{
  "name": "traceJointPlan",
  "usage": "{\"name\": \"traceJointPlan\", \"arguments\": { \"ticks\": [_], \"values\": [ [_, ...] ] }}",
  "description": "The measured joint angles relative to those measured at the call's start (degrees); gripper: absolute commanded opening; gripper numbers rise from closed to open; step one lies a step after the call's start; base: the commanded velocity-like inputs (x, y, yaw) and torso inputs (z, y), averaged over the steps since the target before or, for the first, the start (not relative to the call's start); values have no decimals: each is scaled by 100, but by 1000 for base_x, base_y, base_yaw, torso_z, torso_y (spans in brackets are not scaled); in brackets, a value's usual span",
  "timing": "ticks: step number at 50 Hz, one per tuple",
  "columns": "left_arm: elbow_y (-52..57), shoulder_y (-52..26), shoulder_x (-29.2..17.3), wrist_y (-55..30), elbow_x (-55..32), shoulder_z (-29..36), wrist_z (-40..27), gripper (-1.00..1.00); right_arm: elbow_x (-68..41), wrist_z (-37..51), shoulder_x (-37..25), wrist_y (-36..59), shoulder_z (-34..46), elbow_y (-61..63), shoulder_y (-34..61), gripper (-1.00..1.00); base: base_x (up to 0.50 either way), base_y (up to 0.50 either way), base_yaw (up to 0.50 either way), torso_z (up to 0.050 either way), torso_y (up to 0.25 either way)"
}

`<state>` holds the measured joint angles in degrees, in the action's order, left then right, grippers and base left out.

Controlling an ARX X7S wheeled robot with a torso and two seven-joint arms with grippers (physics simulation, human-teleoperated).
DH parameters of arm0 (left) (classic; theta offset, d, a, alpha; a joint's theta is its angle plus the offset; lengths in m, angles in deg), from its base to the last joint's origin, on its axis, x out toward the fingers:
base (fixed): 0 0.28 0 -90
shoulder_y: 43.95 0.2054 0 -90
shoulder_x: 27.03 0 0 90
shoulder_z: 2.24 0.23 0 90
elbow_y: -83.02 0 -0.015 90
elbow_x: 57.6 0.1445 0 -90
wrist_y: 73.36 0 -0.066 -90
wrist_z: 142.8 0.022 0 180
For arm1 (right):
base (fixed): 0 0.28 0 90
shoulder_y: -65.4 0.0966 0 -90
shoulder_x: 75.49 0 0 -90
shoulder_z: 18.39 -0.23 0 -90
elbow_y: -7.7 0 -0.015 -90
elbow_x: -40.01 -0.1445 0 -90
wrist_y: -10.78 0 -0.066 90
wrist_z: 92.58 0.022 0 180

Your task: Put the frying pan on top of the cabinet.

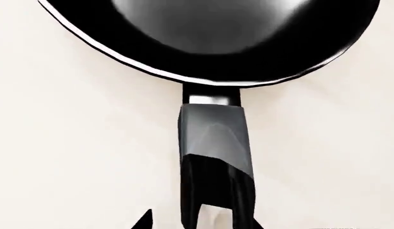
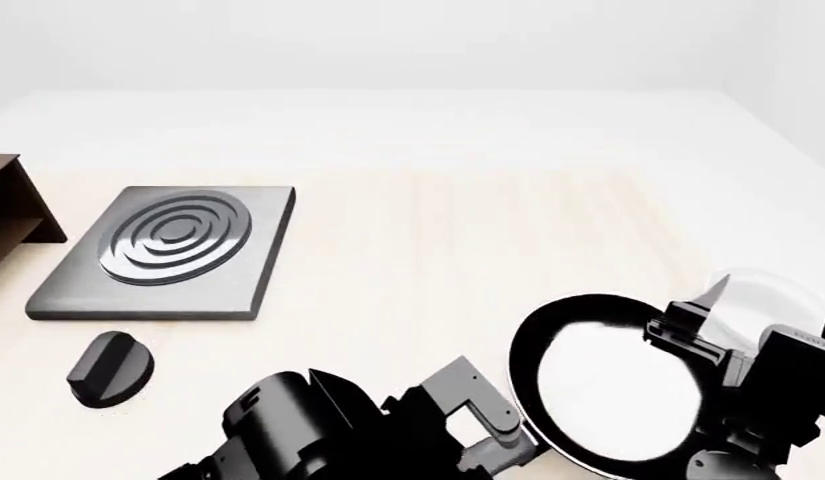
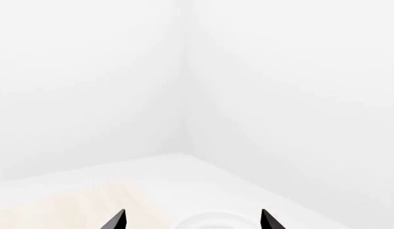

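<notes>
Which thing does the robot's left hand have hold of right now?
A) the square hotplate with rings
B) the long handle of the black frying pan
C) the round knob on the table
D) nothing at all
D: in the left wrist view the left hand is still open around the handle of the frying pan, while the head view shows the knob and hotplate lying untouched off to the left.
</notes>
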<state>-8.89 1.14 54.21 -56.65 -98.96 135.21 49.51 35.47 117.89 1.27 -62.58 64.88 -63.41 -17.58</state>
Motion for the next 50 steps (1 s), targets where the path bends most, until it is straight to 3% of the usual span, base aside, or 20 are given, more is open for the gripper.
{"name": "traceJointPlan", "arguments": {
  "ticks": [8,20,39,45,50],
  "values": [
    [-160,-51,0,111,-1,61,2,-100,-20,-15,-6,-42,57,-49,8,100,0,0,0,0,0],
    [-30,74,8,-31,-182,-147,-512,-100,-48,-21,-35,-13,116,-6,18,100,1,0,0,0,0],
    [1380,247,-433,-1137,-800,-2501,-2100,-100,-66,-3,-81,-42,166,-24,25,100,0,0,0,0,1],
    [1128,-340,-615,-1373,-1225,-3148,-2510,-100,-70,3,-95,-24,191,-23,39,100,0,0,0,0,2],
    [292,-1199,-859,-1273,-1250,-3348,-2636,-100,-74,5,-105,-19,213,-26,43,100,0,0,0,0,2]
  ]
}}
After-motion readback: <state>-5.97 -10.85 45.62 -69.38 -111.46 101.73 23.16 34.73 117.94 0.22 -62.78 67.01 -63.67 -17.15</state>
